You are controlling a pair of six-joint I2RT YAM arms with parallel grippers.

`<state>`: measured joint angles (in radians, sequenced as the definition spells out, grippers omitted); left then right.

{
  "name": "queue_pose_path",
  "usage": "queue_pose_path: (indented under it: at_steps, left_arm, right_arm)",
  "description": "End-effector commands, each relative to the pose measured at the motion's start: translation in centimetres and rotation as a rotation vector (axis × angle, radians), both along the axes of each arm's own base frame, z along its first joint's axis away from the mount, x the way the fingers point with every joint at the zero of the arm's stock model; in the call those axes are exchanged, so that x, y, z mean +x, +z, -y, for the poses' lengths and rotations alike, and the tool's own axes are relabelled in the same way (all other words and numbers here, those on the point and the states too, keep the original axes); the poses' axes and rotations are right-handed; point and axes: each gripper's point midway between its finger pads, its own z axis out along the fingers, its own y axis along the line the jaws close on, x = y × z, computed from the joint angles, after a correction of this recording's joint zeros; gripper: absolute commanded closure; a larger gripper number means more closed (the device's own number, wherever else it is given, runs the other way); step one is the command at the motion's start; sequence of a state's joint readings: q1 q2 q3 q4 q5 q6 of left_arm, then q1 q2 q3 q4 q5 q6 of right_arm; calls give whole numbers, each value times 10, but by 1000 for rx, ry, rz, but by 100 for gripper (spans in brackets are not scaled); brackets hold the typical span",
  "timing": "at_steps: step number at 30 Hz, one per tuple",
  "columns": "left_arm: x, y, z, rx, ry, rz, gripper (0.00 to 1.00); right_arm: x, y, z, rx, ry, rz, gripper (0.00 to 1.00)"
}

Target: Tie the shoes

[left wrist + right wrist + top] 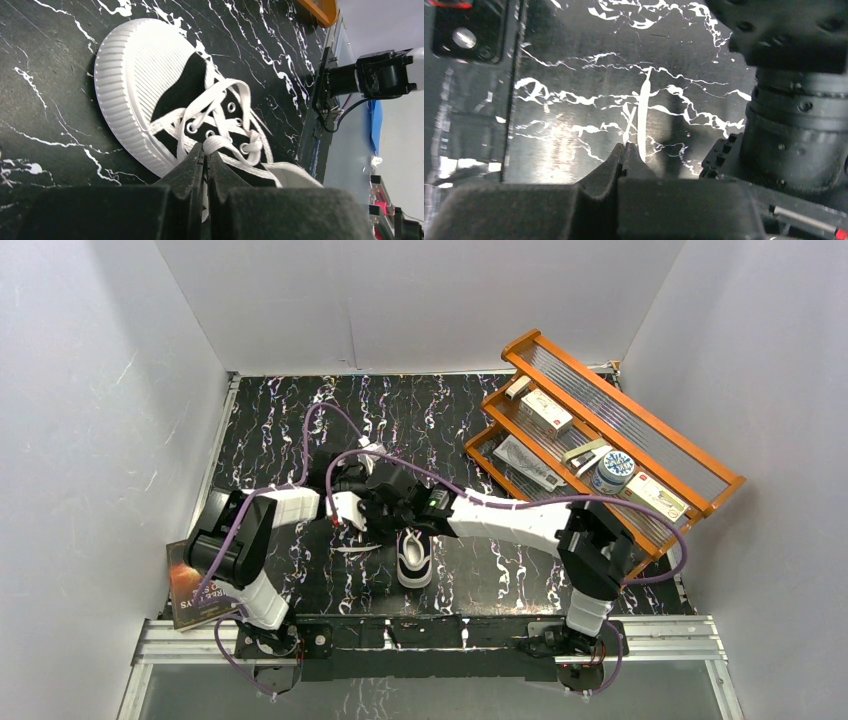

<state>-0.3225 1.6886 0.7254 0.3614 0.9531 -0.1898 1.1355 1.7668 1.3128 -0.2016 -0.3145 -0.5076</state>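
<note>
The shoe (415, 558) is a small black sneaker with a white sole and toe cap, lying mid-table with its toe toward the back. In the left wrist view the shoe (150, 75) shows its laced eyelets. My left gripper (205, 146) is shut on a loop of white lace (225, 145) at the top eyelets. My right gripper (624, 146) is shut on a thin lace end (629, 122), well above the table. A second lace strand (642, 115) lies on the table beyond it. In the top view both grippers, left (392, 523) and right (375, 512), crowd together just behind the shoe.
An orange wooden rack (610, 440) with boxes and a round tub stands at the right back. A book (195, 585) lies at the left front edge. White walls close in the black marbled table (300, 430). The left arm's wrist (796, 115) is close beside my right gripper.
</note>
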Motion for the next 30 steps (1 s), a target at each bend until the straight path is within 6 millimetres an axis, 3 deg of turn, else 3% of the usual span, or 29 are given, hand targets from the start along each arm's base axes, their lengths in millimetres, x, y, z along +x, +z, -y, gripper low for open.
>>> queue_pose_path:
  at_steps: [1,5,7,11,14,19,24,26,30]
  left_arm:
    - [-2,28,-2,-33,45,27,100]
    - [-10,44,-2,-79,77,30,100]
    - [-13,53,-3,-95,91,40,100]
    - [-16,59,-1,-124,112,13,100]
    - [-14,57,6,-131,119,-7,100]
    - [3,52,4,-109,224,-24,100]
    - [9,48,4,-103,258,-53,100]
    - [11,48,3,-99,272,-58,100]
    - [13,51,3,-101,289,-68,100]
  right_arm:
    - [-21,62,-3,157,-113,-188,100]
    - [-32,86,17,168,-238,-326,100]
    - [-30,85,35,140,-350,-360,100]
    - [-19,90,71,121,-567,-365,100]
    - [10,90,105,83,-876,-369,100]
    - [30,50,181,-258,-1289,-386,100]
    - [27,9,258,-565,-1570,-356,100]
    - [20,-6,269,-628,-1603,-403,100]
    - [6,-30,269,-640,-1585,-525,100]
